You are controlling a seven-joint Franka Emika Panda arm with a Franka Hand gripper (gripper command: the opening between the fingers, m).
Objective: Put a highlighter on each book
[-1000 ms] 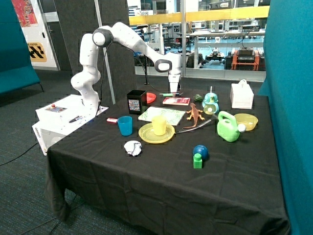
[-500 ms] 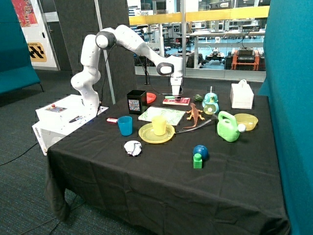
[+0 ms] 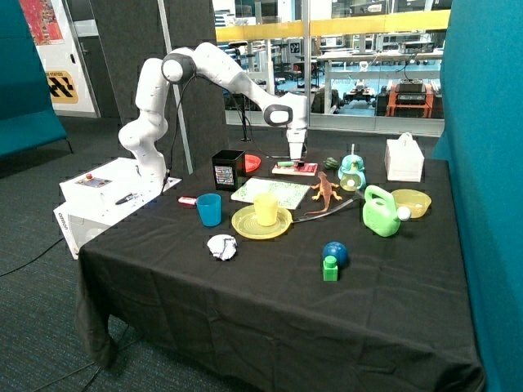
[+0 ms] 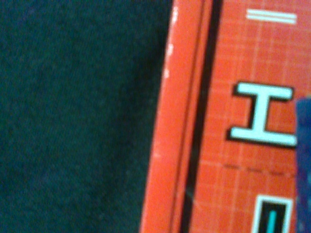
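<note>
A small red-pink book [image 3: 301,169] lies flat at the back of the table. My gripper [image 3: 296,157] hangs just above the middle of its back edge. A green highlighter [image 3: 283,163] rests at that edge, right under the gripper; it is no longer held. The wrist view is filled by the red cover [image 4: 243,121] with pale letters, beside the black cloth [image 4: 73,116]. The larger white book [image 3: 270,192] with green speckles lies in front, with nothing on it. A pink highlighter [image 3: 187,200] lies on the cloth by the blue cup [image 3: 209,209].
A black box [image 3: 228,169] stands beside the books. A yellow plate [image 3: 245,226] carries a yellow cup [image 3: 265,208]. Also here are an orange lizard toy [image 3: 325,192], a green watering can [image 3: 380,211], a white box [image 3: 404,159], a paper ball [image 3: 221,246] and a blue ball [image 3: 335,253].
The gripper carried the green highlighter sideways and down onto the red-pink book, then opened. The highlighter now rests at the book's edge.
</note>
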